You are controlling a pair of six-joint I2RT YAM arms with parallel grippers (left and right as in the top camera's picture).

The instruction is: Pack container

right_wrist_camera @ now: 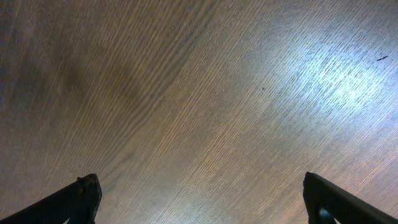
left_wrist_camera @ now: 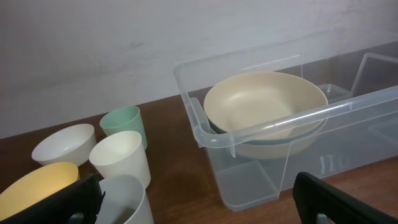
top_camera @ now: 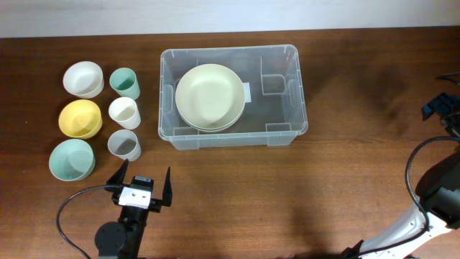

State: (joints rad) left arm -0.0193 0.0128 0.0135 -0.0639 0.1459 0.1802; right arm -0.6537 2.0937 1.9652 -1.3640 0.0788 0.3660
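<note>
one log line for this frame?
left gripper: open, empty | right gripper: open, empty, over table | container: cream bowl inside | three bowls, three cups outside

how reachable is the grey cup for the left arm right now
Probably yes. The left claw is open just in front of the grey cup, with only bare table between them. The white cup and teal bowl stand close beside it, so clearance is tight.

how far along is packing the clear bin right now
Done: a cream dish, seemingly stacked on another, lies inside the container. In hand: nothing; the left gripper and right gripper are both open and empty. Left: the white bowl, yellow bowl, pale green bowl, green cup, white cup and grey cup all stand on the table, outside the container.
</note>
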